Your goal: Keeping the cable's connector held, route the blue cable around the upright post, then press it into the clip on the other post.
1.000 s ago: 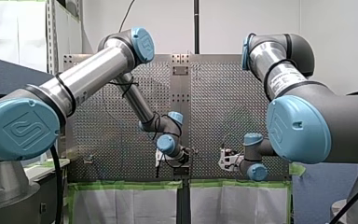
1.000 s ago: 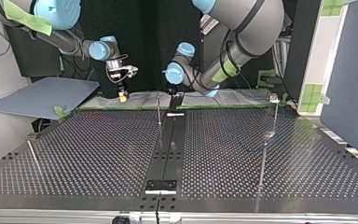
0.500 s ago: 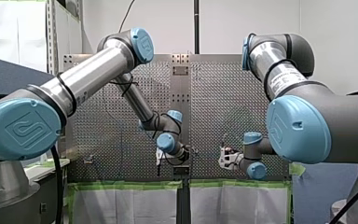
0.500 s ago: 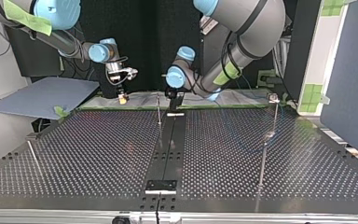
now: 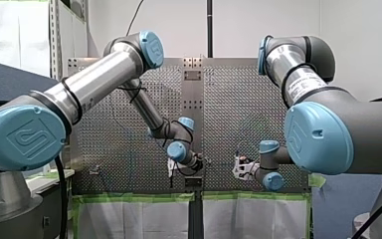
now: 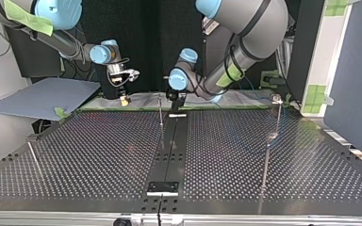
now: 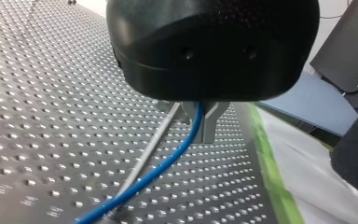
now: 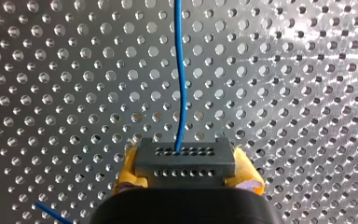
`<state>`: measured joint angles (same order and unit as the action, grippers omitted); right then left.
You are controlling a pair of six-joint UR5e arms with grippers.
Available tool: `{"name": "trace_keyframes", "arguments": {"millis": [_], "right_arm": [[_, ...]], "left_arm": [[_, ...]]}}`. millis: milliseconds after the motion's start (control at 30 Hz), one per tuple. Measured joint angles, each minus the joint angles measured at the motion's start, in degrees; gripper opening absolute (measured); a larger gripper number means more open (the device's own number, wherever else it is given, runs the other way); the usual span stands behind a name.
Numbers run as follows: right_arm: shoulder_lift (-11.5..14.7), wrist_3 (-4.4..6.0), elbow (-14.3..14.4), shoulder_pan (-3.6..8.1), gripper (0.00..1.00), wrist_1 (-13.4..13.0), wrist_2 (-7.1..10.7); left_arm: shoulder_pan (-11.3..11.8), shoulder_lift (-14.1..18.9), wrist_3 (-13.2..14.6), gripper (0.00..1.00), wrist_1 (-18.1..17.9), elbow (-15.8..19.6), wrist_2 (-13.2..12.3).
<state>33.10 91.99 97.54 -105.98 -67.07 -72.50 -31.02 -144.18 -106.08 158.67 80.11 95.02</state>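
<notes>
My right gripper (image 8: 186,169) is clenched on the connector (image 8: 185,161), its yellow pads (image 8: 127,173) pressing the block's two short sides. I judge this grip anchors the cable's end while the rest is routed. The connector is a dark, matte, rectangular block with two rows of small round holes. From its holed face the blue cable (image 8: 180,84) runs ahead over the table (image 8: 307,70). It is thin, smooth and gently wavy, so it looks pliable.

My left gripper (image 7: 199,122), a rounded black body with narrow metal fingers (image 7: 213,125), is closed around the same cable farther along. The cable slants out from between the fingers, just beside the upright post (image 7: 149,147), and that hold looks meant to steer the slack around it. The post is a slim bright metal rod near the middle of the table's edge next to the arms.

The clip (image 6: 276,99) tops the other post (image 6: 278,115), toward that edge's corner at the top view's right, well apart from both grippers. Whether any cable touches it is too small to tell. The table is shiny perforated sheet metal, edged with green tape (image 7: 270,172).
</notes>
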Motion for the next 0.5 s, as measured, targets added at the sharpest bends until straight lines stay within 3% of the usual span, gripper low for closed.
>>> {"name": "trace_keyframes", "arguments": {"millis": [200,500], "right_arm": [[0.00,-0.11,0.00,-0.07,0.00,0.32,0.25],[0.00,0.11,-0.18,0.10,0.00,0.44,0.42]], "left_arm": [[-0.01,-2.51,0.82,0.00,1.42,-1.91,0.32],[0.99,-2.87,1.25,0.00,2.97,-4.24,-0.90]]}}
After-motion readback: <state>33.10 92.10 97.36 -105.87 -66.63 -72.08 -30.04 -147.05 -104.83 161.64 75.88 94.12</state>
